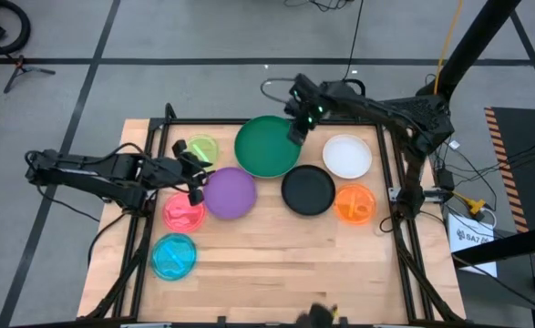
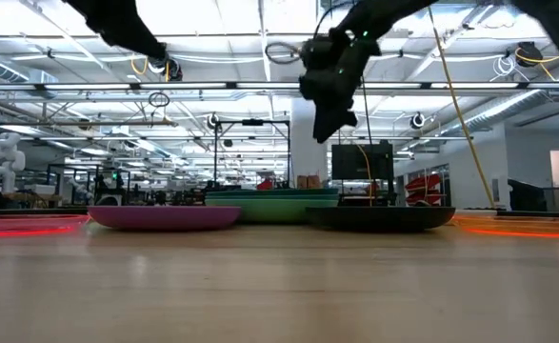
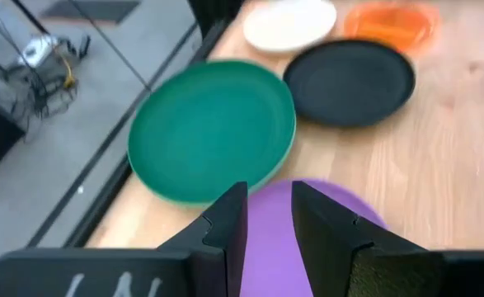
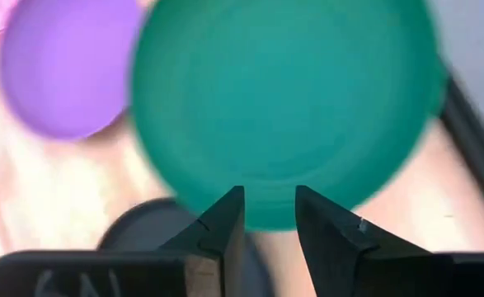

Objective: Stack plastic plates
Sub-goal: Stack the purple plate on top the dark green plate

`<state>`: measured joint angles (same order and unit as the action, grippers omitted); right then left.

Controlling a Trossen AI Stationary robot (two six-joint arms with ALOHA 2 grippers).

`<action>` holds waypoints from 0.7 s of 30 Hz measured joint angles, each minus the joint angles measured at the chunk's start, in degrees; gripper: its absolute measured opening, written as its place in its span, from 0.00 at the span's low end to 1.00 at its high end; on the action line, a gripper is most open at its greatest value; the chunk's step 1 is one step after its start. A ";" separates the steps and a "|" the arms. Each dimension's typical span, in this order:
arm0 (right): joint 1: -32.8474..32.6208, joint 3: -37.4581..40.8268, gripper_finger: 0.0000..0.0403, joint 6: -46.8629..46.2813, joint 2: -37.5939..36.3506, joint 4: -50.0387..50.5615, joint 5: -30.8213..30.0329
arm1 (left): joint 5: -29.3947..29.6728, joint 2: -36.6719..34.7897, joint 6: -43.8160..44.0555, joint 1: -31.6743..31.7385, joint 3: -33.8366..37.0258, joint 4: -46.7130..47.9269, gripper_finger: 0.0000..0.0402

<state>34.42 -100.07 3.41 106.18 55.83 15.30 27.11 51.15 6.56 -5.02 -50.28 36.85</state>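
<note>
Left gripper slightly parted, empty, hovering at purple plate's left rim. Right gripper likewise, probably above green plate's right edge. Left arm nearer purple.

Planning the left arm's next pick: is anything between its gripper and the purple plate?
Nothing visible. The left gripper hangs over the purple plate's left edge, jaws open, with only air below. The pink plate lies beside it, not in the way.
</note>
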 joint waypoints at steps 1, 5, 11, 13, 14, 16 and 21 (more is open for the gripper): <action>-1.38 3.08 0.25 -0.76 -2.31 -2.23 -0.01 | 0.00 0.33 0.73 0.00 0.00 1.00 0.26; -6.95 17.31 0.23 -3.88 -12.31 -15.57 -0.03 | 0.00 1.77 3.31 0.00 0.00 3.27 0.26; -13.70 33.48 0.23 -4.15 -24.59 -30.09 -0.08 | 0.00 5.07 5.04 0.01 0.00 3.44 0.26; -15.29 37.36 0.23 -2.29 -27.79 -32.94 -0.12 | -0.04 6.59 5.63 0.35 0.00 3.44 0.26; -15.89 39.02 0.23 -1.33 -29.39 -34.36 -0.11 | -0.17 7.41 6.46 0.70 0.00 3.42 0.26; -16.78 41.86 0.23 0.15 -32.29 -36.35 -0.07 | -1.32 9.11 9.25 1.68 0.00 3.66 0.26; -16.96 45.46 0.23 0.55 -37.65 -34.67 -0.23 | -3.55 13.35 18.09 3.55 0.00 7.17 0.26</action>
<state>17.46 -54.61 3.96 68.52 21.16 15.07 23.57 64.50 24.65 -1.46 -50.28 44.02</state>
